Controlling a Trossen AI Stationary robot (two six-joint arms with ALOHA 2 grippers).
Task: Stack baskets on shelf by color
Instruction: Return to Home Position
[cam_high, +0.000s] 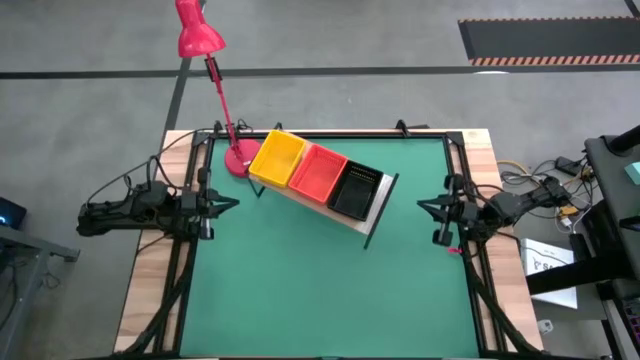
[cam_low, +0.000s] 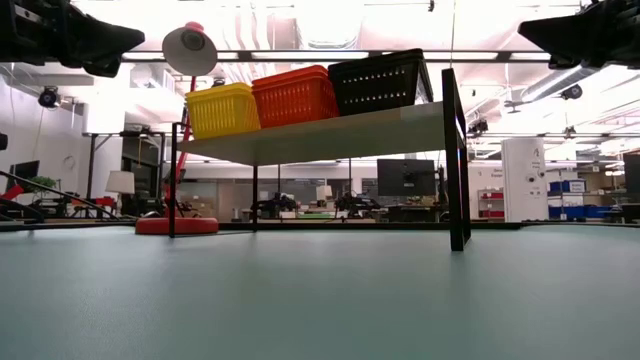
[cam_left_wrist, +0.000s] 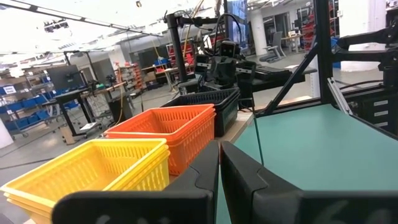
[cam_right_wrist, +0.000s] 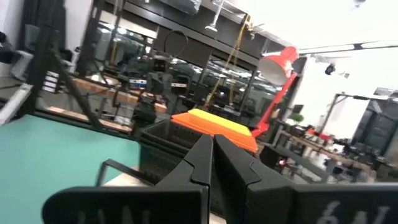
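The shelf (cam_high: 372, 215) stands slantwise on the far half of the green mat. On its plank sit three stacks of baskets in a row: yellow (cam_high: 277, 159), red-orange (cam_high: 318, 173) and black (cam_high: 356, 190). In the low view the same stacks show on top of the plank, yellow (cam_low: 222, 109), red-orange (cam_low: 294, 97), black (cam_low: 377, 81). My left gripper (cam_high: 233, 204) hovers shut at the mat's left edge, near the yellow stack (cam_left_wrist: 93, 168). My right gripper (cam_high: 421, 204) hovers shut at the right edge, pointing at the black stack (cam_right_wrist: 165, 144).
A red desk lamp (cam_high: 200, 40) stands with its round base (cam_high: 240, 157) on the mat's far left corner, just beside the yellow stack. The near half of the green mat (cam_high: 330, 290) lies bare. Cables and equipment sit beyond the table's right edge.
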